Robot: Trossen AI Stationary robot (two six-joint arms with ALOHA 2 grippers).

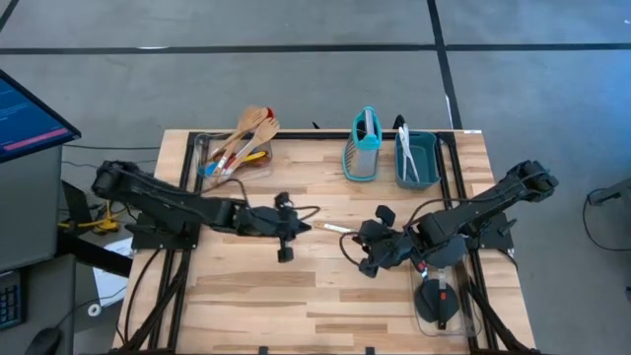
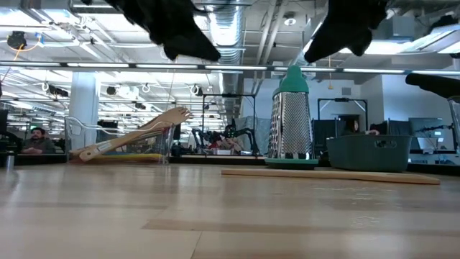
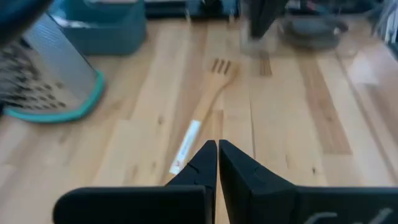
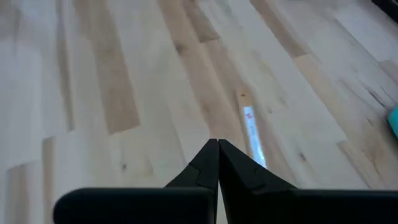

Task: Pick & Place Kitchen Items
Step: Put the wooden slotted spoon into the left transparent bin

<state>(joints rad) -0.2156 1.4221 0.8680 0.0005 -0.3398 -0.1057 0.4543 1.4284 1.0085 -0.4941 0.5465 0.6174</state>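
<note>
Left gripper is pinched right down, fingers pressed together with nothing between them, hovering above the table near its middle. Just ahead of those closed tips lies the wooden slotted spatula, flat on the boards, its labelled handle end nearest the tips and its slotted head pointing away. No contact visible between gripper and spatula.

Right gripper is closed tight too, tips meeting, empty. The same spatula handle shows just beyond its tips, running away from them, lying free on the wood.

From above, the spatula lies between the two grippers, both arms reaching in toward it.

Beyond the left tips and off to one side stands the teal box grater, upright, with the teal bin beside it. The clear container of wooden spoons sits well away from both grippers.
</note>
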